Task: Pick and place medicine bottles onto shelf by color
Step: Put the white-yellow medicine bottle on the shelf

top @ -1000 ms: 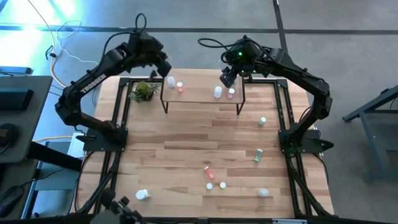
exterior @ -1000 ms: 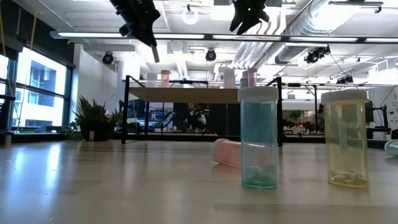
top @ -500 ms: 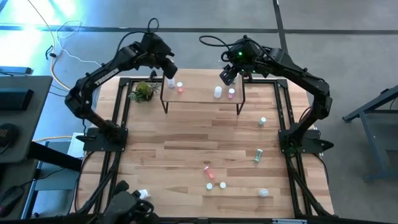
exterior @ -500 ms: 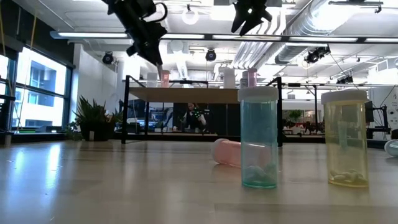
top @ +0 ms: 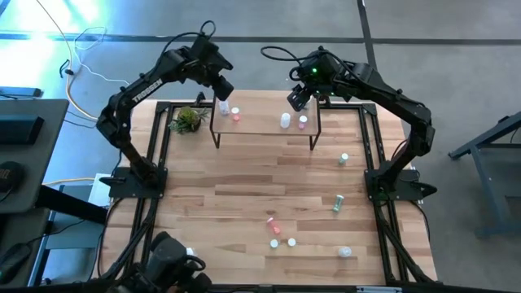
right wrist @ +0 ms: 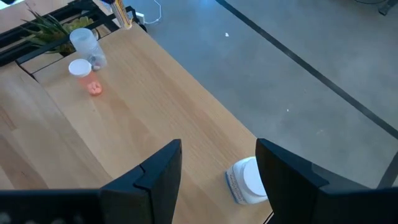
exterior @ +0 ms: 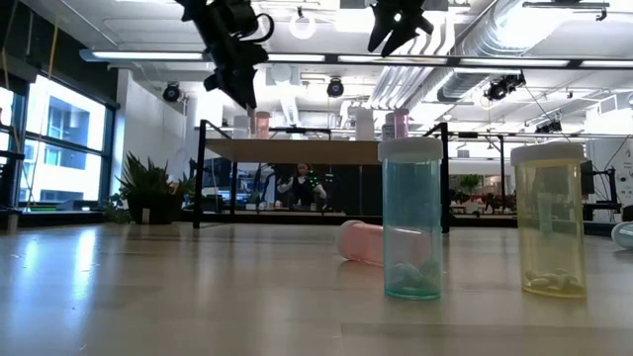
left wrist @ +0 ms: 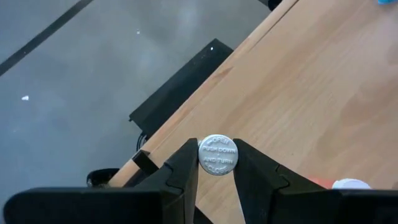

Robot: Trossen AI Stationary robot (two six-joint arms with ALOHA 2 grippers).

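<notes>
My left gripper (top: 221, 92) hangs over the left end of the shelf (top: 260, 128), slanting down, shut on a small white-capped medicine bottle (left wrist: 217, 155). The cap hides the bottle's body in the left wrist view. A clear bottle (top: 224, 107) and a pink one (top: 235, 114) stand on the shelf beside it. A white jar (top: 285, 120) and a second pink bottle (top: 302, 122) stand on the shelf's right part. My right gripper (top: 295, 99) hovers open above that jar (right wrist: 245, 180), touching nothing. My left gripper pinches the bottle's round white cap (left wrist: 217, 163) by its rim, one fingertip (left wrist: 188, 163) on each side. The fingers slant steeply down from above. The cap's printed top faces back along the fingers. Whether the bottle's foot touches the shelf cannot be seen.
A small potted plant (top: 189, 120) stands left of the shelf. Several loose bottles lie or stand on the table: green ones (top: 343, 159) (top: 337, 202) at the right, pink and white ones (top: 273, 232) near the front, a white one (top: 187, 254) at the near left.
My left arm has swung toward the table's right edge and come down a little. Its gripper has tipped more steeply downward over the shelf's left end, staying shut on the bottle. My right gripper has stayed where it was, open.
</notes>
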